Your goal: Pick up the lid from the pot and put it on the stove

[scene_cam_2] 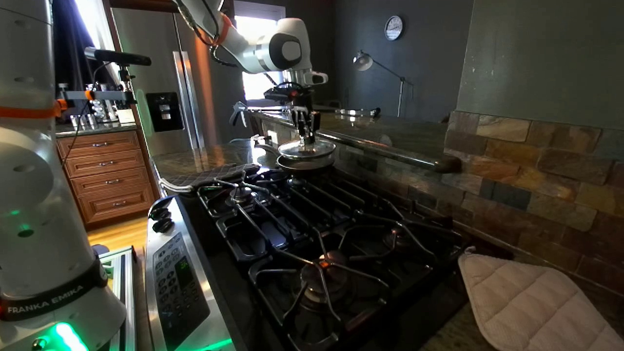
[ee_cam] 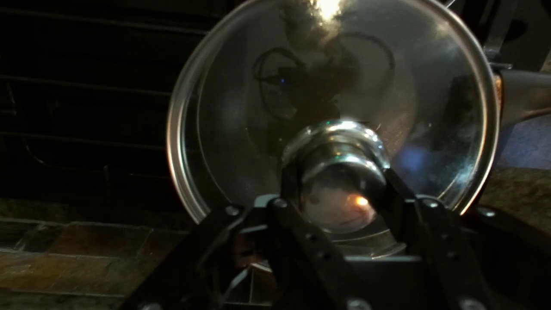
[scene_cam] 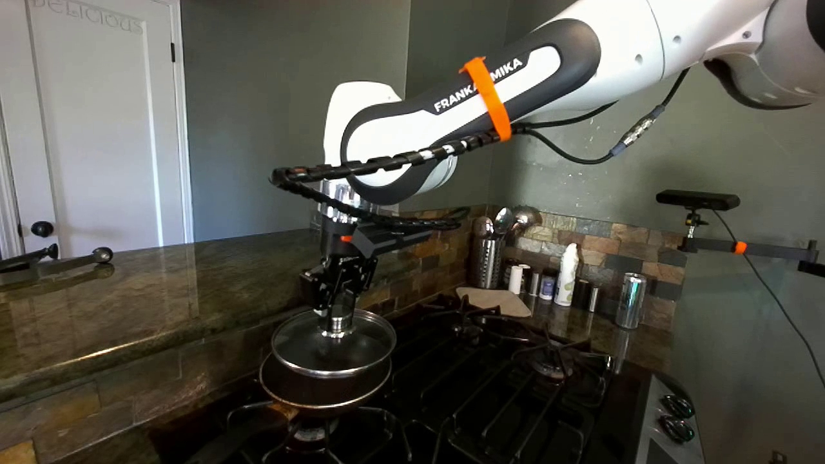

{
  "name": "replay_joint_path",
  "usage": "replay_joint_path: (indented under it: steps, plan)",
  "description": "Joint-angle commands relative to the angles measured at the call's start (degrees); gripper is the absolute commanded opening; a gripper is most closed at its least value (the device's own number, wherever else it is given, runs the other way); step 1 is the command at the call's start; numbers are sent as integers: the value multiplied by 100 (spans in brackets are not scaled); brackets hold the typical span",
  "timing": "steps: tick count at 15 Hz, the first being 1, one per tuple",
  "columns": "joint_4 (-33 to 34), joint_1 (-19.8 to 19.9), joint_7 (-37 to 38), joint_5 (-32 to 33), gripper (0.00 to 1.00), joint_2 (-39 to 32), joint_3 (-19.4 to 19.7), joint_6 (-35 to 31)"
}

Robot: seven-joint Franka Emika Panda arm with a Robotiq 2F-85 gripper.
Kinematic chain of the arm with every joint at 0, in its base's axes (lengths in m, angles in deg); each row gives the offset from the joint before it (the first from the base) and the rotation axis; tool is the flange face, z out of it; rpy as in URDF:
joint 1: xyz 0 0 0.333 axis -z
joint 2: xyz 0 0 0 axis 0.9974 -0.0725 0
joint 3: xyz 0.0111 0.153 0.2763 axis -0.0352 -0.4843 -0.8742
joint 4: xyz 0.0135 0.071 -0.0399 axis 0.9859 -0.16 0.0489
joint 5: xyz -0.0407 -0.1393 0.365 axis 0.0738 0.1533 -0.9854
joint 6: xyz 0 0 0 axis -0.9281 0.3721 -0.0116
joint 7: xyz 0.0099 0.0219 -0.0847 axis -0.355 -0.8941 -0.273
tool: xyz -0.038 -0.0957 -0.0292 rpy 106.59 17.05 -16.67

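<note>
Claw (ee_cam: 340,183): clenched on the metal knob (ee_cam: 338,206)
Lid (scene_cam: 335,354): glass, hanging from that grip just above the pot (scene_cam: 319,391); I can see the gap
Pot: underneath, at a corner of the stove (scene_cam: 503,386)
Pale pad (scene_cam_2: 541,297): beside the stove

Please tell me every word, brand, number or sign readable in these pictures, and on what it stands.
"DELICIOUS": white door
"FRANKA EMIKA": robot base
"FRANKA ...MIKA": robot arm; orange strap covers part
Too small or blurred: wall clock, control panel, white bottle, purple-labelled jar
</note>
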Motion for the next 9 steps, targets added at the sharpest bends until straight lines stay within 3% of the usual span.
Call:
replay_joint_path:
  steps: [1,9]
  plan:
    - [-430,105,79,-46,23,534,43,92]
    - [-1211,499,4,-137,23,1205,220,-8]
